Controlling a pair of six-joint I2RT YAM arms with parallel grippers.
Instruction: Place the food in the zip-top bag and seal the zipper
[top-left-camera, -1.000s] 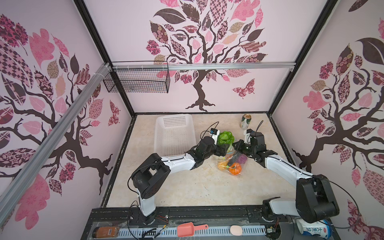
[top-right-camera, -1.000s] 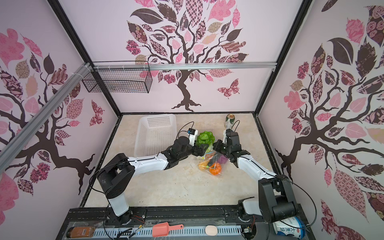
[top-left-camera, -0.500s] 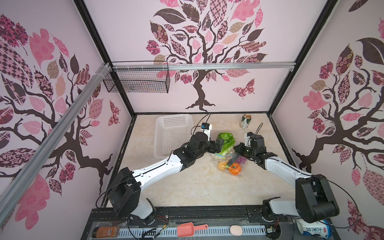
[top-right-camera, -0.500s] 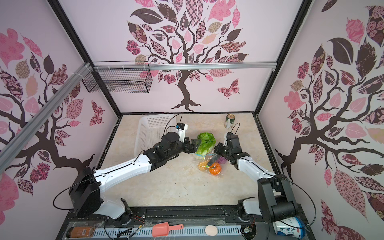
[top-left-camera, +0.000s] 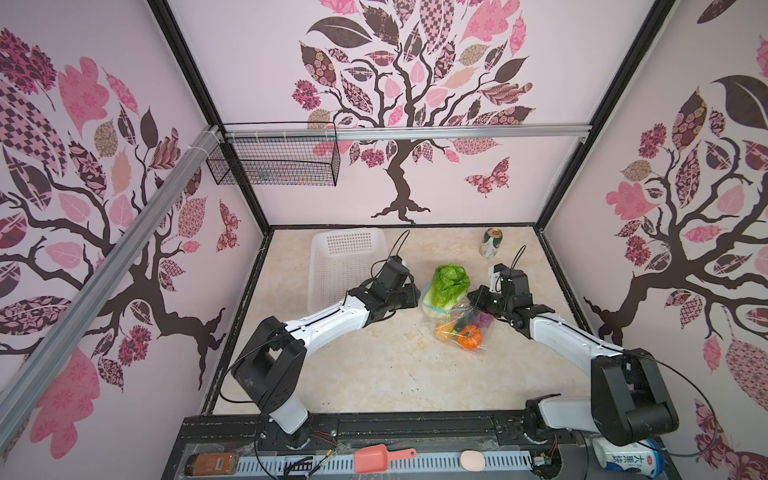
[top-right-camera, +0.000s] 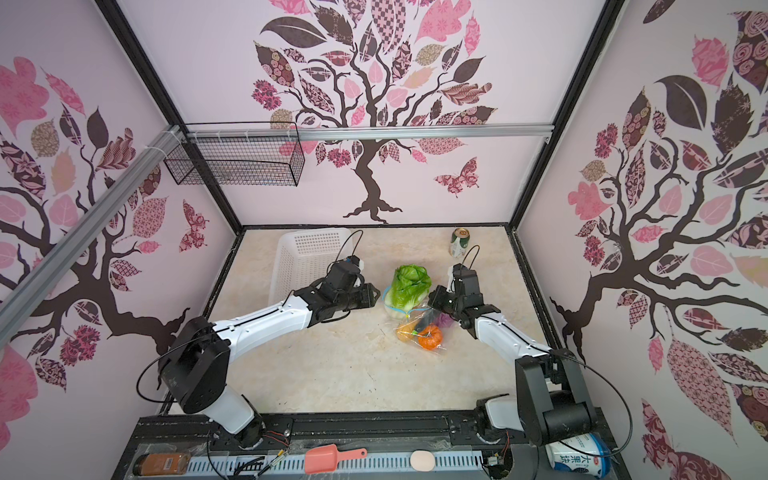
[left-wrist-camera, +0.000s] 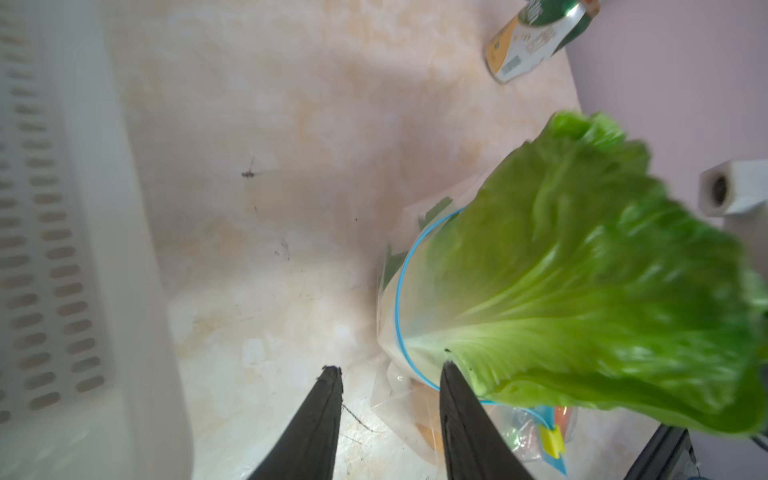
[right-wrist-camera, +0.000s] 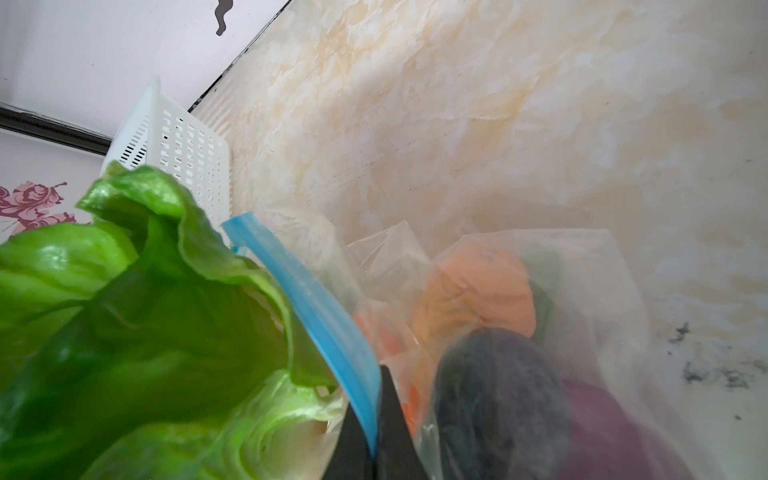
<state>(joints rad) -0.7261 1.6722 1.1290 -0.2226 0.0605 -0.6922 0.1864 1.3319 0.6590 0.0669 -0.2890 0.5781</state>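
Note:
The clear zip-top bag (top-left-camera: 461, 328) (top-right-camera: 420, 329) lies mid-table with an orange pumpkin (top-left-camera: 469, 336) (top-right-camera: 430, 336), a dark eggplant (right-wrist-camera: 498, 395) and a purple onion (top-left-camera: 482, 320) inside. A green-white cabbage (top-left-camera: 446, 284) (top-right-camera: 407, 286) (left-wrist-camera: 582, 291) stands with its white base in the bag's mouth and its leaves sticking out. The blue zipper (left-wrist-camera: 399, 291) (right-wrist-camera: 316, 311) curves round that base. My right gripper (top-left-camera: 469, 297) (right-wrist-camera: 374, 399) is shut on the zipper strip. My left gripper (top-left-camera: 417, 291) (left-wrist-camera: 386, 368) is open just left of the mouth, one finger beside the cabbage, gripping nothing.
A white perforated basket (top-left-camera: 345, 257) stands behind my left arm. A green-white drink can (top-left-camera: 492, 241) (left-wrist-camera: 536, 37) is at the back right. A black wire basket (top-left-camera: 274, 166) hangs on the back wall. A red scoop (top-left-camera: 374, 457) lies on the front rail.
My left gripper has drawn back from the cabbage to the left and its jaws have narrowed. The cabbage sits a little lower in the bag's mouth. The right gripper keeps its hold.

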